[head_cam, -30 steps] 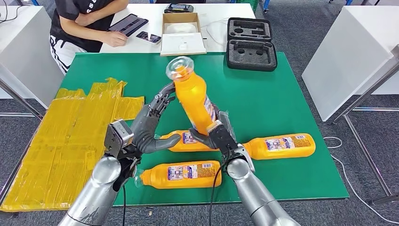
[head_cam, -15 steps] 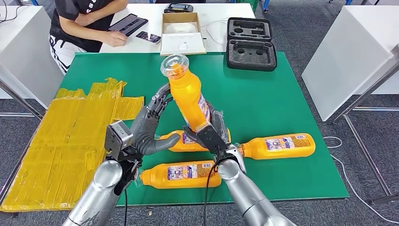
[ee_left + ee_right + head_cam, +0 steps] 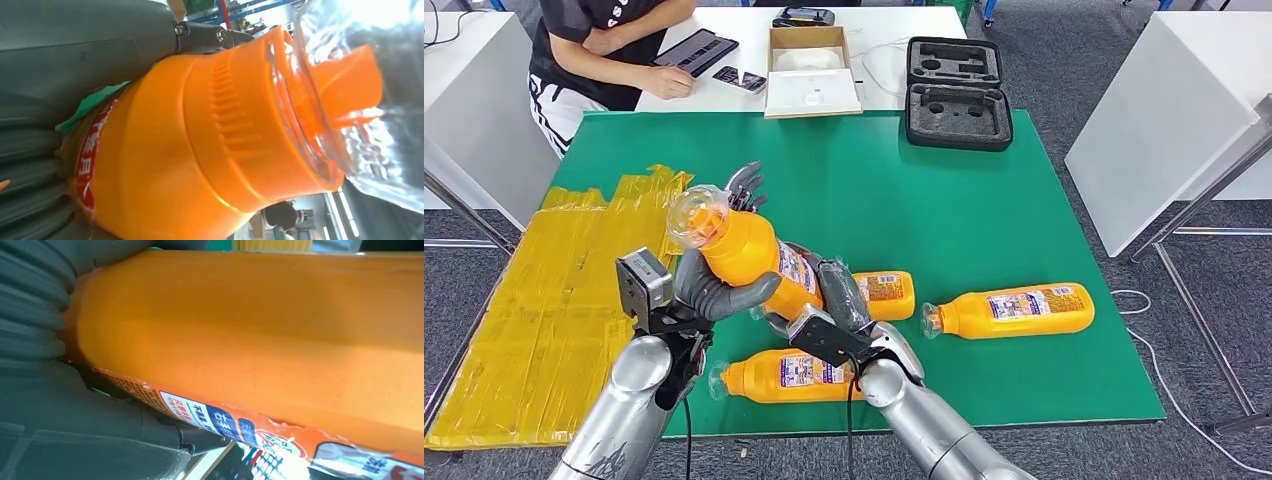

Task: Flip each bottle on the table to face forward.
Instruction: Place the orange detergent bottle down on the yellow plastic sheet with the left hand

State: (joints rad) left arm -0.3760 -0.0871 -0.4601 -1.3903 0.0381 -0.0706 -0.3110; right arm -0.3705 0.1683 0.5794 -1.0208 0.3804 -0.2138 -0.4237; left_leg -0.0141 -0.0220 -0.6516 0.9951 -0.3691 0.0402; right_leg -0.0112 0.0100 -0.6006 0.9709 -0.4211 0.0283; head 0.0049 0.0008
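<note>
1. Held bottle [image 3: 749, 250]: orange plastic, clear cap [image 3: 696, 215] over an orange spout, printed label on the body. It is lifted off the green worktop [image 3: 984, 200] and tilted, cap end up and toward the robot's left, base end down toward its right.
2. Left hand [image 3: 724, 285]: wrapped around the upper body of the held bottle just below the cap, thumb across the front, dark fingertips showing behind the cap. The left wrist view shows the ribbed orange collar and clear cap close against the grey palm.
3. Right hand [image 3: 824, 315]: gripping the lower half of the same bottle from beneath, over the label. The right wrist view shows the orange wall and label edge pressed against the fingers.
4. Second bottle [image 3: 794, 375]: lying flat near the worktop's front edge, cap toward the robot's left, label up, partly behind the right forearm.
5. Third bottle [image 3: 1009, 310]: lying flat to the right, cap toward the middle, label up.
6. Fourth bottle [image 3: 884, 295]: lying flat behind the right hand; only its base end shows.
7. Yellow sheeting [image 3: 554, 290]: crumpled, covering the worktop's left side.
8. Black foam case [image 3: 957, 92]: open at the far edge, its moulded cut-outs empty.
9. Cardboard box [image 3: 812, 70]: open on the white worktop beyond, white contents inside.
10. Person [image 3: 599, 50]: seated at the far left corner, a hand by a tablet.
</note>
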